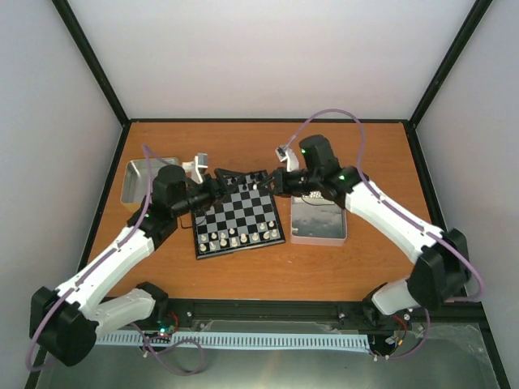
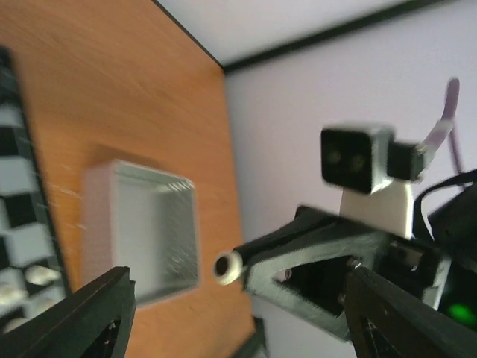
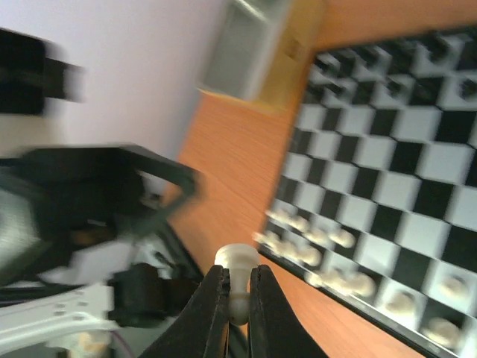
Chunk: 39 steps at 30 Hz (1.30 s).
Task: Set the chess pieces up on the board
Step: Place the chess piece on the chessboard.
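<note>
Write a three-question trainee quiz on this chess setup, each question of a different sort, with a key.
1. True or false: the right pincer is shut on a cream chess piece.
2. The left pincer is: A) open, B) shut with nothing in it, C) shut on a piece.
3. Fill in: seen from the top camera, the other cream pieces stand along the ___ edge of the board.
Key: 1 true; 2 A; 3 near (the arms' side).
</note>
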Available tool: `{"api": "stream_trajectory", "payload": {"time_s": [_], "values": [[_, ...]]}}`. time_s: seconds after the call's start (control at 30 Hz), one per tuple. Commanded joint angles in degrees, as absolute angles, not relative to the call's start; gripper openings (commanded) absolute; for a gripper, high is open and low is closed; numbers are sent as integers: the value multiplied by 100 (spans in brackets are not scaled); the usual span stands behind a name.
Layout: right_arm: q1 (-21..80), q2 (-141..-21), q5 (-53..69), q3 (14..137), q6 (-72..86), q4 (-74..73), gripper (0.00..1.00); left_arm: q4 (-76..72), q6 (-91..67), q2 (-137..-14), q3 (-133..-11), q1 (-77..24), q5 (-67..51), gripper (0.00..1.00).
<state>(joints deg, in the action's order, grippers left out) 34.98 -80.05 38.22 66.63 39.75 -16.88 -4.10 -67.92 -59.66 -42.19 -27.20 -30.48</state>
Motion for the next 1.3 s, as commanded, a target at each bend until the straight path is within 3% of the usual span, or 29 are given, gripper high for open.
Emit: {"api": "stream_trajectory", "payload": {"time_s": [0.0,0.17,0.33,0.8,1.27], "values": [[3662,-8806,2904,7482,2463,-5260,3,2018,-5112,-5557,-4893,-2681,-809,78],[4061,-9764,1909,8499,2146,-6383,3,3251,-4393,-5365,-5357,-2673,918,79],[4445,-10743,1487,9635,2144,-6948,3,3723,-4064,-5209,-5462,-2672,1627,82],[4864,-12766,1065,11763,2062,-7887,3,4304,-4660,-4918,-4821,-2654,1713,83],[5016,-13511,807,12173,1937,-8241,3,4175,-4808,-4780,-4412,-2655,1403,83]]}}
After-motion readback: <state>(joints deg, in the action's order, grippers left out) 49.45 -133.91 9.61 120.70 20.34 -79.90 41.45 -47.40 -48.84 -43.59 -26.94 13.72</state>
